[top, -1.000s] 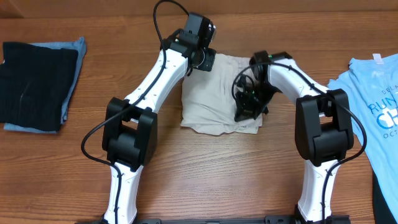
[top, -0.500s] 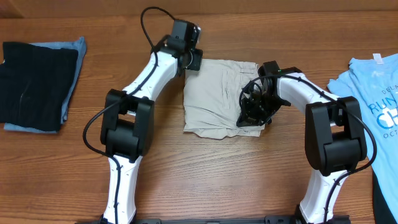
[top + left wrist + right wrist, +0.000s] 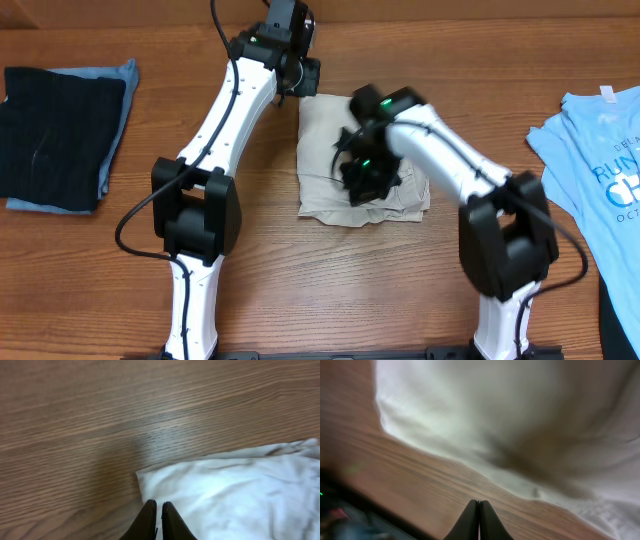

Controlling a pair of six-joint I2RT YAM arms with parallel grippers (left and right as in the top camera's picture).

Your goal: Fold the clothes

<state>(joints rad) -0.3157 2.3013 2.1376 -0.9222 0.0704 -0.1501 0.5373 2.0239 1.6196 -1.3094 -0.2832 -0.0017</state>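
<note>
The beige shorts (image 3: 325, 150) lie folded in a rough rectangle at the middle of the wooden table. My left gripper (image 3: 303, 80) hovers at their far left corner. In the left wrist view its tips (image 3: 157, 505) stand almost together with nothing between them, just over the corner of the shorts (image 3: 240, 490). My right gripper (image 3: 366, 180) is over the right half of the shorts. In the blurred right wrist view its tips (image 3: 479, 503) are shut and empty, with the shorts (image 3: 495, 410) beyond them and bare wood below.
A black garment (image 3: 55, 135) folded on a blue one lies at the left edge of the table. A light blue printed T-shirt (image 3: 600, 150) lies at the right edge. Both arms' white links cross the near half of the table.
My right arm has swung left, from the shorts' right edge to over their middle. My left gripper has drawn back up and left off the shorts' far corner.
</note>
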